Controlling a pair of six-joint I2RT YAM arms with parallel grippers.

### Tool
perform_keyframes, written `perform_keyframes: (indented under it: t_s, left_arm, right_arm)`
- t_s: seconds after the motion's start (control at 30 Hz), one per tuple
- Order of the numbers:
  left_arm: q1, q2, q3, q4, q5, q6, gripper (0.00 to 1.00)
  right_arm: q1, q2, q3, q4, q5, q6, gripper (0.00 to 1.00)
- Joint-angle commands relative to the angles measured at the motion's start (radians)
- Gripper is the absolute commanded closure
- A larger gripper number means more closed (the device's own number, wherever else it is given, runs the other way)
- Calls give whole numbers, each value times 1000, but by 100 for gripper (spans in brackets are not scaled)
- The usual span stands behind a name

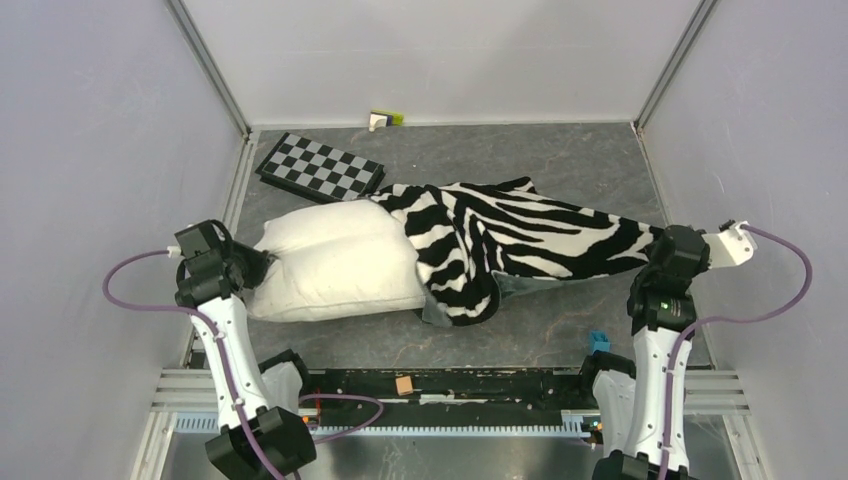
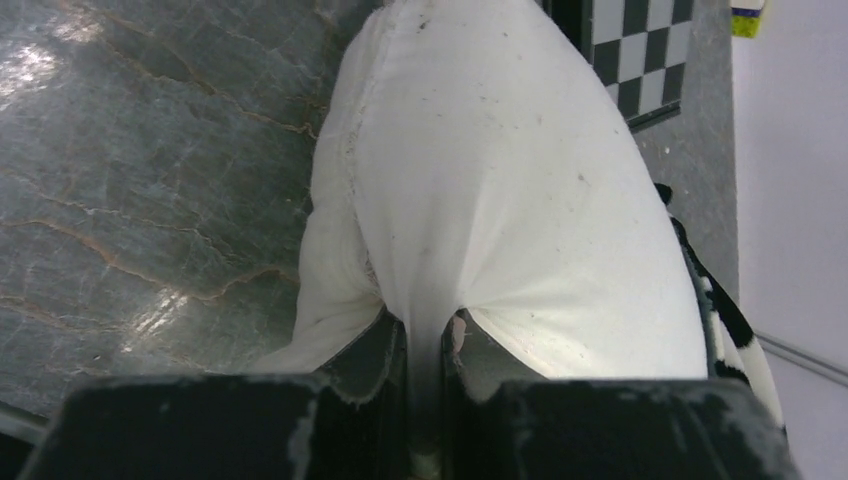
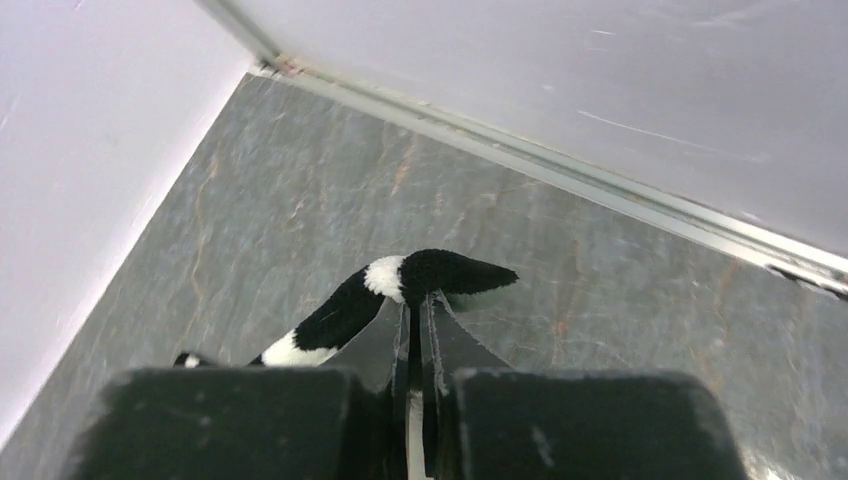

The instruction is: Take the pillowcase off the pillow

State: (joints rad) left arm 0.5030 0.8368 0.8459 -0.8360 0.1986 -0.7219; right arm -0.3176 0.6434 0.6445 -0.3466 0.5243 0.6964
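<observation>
The white pillow (image 1: 335, 265) lies on the grey bench (image 1: 570, 165), left of centre in the overhead view, with its long axis running across the picture. Most of it is bare. Only its right end is inside the zebra-striped pillowcase (image 1: 520, 235), which bunches over that end at mid-frame and stretches toward the right of the frame in a narrowing band. At the lower edge of the bunch a fold shows the plain grey lining.

The left end effector (image 2: 425, 335) is closed on the pillow's left end. Its wrist view shows white fabric gathered into a pinch between the two dark fingers, with the pillow swelling up the frame beyond them and a few dark specks on the cloth. The right end effector (image 3: 415, 305) is clamped on the far tip of the pillowcase. In its wrist view a black-and-white corner of cloth pokes out just above the fingers, which are pressed nearly together over bare bench.

A black-and-white checkerboard (image 1: 320, 167) lies flat at upper left, just beyond the pillow's upper edge; I cannot tell whether they touch. A small yellow-green and white object (image 1: 384, 119) sits against the back wall (image 1: 440, 60) at top centre. Toward the lower right a blue block (image 1: 598, 342) sits beside the right arm (image 1: 655, 370). A small tan block (image 1: 404, 384) rests on the black rail (image 1: 480, 385) at bottom centre.
</observation>
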Motion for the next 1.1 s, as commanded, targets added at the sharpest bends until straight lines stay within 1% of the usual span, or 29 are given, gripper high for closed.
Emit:
perform_keyframes:
  t_s: [0.0,0.03,0.07,0.1,0.13,0.17,0.2,0.23,0.3,0.37,0.43,0.53,0.67,0.73,0.8,0.9,0.97,1.07]
  left_arm:
    - [46,-7,80,251,-79,-14,85]
    - [42,0,85,260,-10,-10,67]
    - [30,5,97,252,30,-9,42]
    - [13,6,114,232,43,-1,9]
    - [-19,3,141,206,31,14,0]
    - [-60,-5,164,178,-4,29,0]
    - [-106,-14,189,159,-32,44,0]
    - [-154,-27,205,150,-61,57,0]
    - [-264,-41,228,145,-84,61,0]
    - [-356,-24,238,145,-69,48,0]
    - [-434,14,241,141,-52,44,0]
    - [-525,65,214,134,-49,40,0]
    - [-590,100,138,159,-84,44,0]
    - [-611,121,85,197,-76,29,0]
    - [-621,148,36,243,-31,10,0]
    - [-627,153,-45,319,2,-36,0]
    - [-627,142,-79,335,-36,-48,0]
    - [-627,137,-105,333,-89,-50,0]
  right_arm:
    - [-46,50,58,276,-117,-176,92]
    - [-46,65,53,310,-258,-196,83]
    - [-46,76,44,350,-383,-210,64]
    - [-46,88,38,394,-511,-217,44]
    - [-45,100,35,415,-622,-212,22]
    - [-46,114,38,432,-732,-204,9]
    - [-44,125,39,452,-826,-193,3]
    - [-39,137,44,467,-886,-187,2]
    - [-22,158,82,430,-962,-208,2]
    - [25,175,138,353,-969,-272,2]
    - [98,194,171,265,-949,-328,2]
    - [187,219,135,252,-956,-347,2]
    - [303,295,53,371,-996,-345,2]
    - [362,372,61,429,-1053,-341,2]
    - [424,453,93,470,-1091,-344,2]
    - [511,531,145,472,-1009,-379,2]
    - [540,585,174,462,-976,-392,2]
    - [570,658,203,429,-968,-413,2]
